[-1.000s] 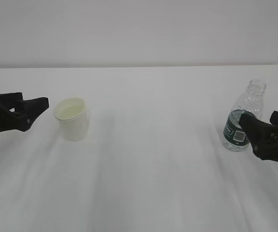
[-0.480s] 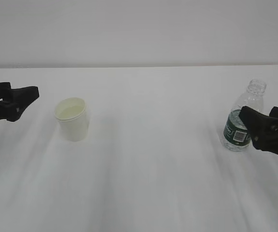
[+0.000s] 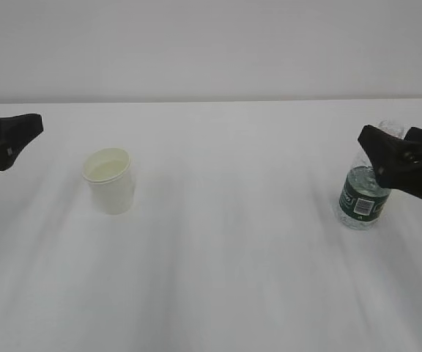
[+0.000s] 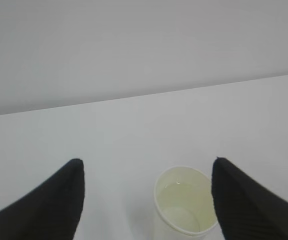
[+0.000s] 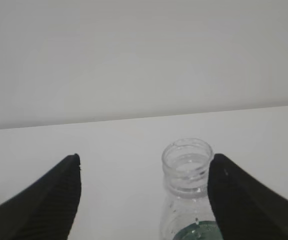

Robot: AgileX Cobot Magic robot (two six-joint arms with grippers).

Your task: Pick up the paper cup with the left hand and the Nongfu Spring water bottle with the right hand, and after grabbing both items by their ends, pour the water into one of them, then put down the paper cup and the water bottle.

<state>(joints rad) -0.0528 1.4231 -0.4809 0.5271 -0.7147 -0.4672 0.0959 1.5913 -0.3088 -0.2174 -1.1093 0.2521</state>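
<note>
A plain white bench (image 3: 218, 242) under a grey wall. From outside, both pincers have risen and drawn back: left pincer (image 3: 9, 139) stands apart from the paper cup (image 3: 110, 180), right pincer (image 3: 398, 158) at the Nongfu Spring water bottle (image 3: 361, 198). Wrist views show both released, jaws wide, nothing grasped; put-down looks finished.

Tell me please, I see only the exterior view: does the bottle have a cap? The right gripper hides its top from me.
Observer: No cap. The right wrist view shows the Nongfu Spring water bottle with an open neck.
Operator: Do the right jaws grip it?
Observer: No. The right hand has its jaws open, with the neck between them, close to the one on that view's right.
Operator: And the left side?
Observer: The left hand also has open jaws; its camera looks down into the upright paper cup, cream inside.
</note>
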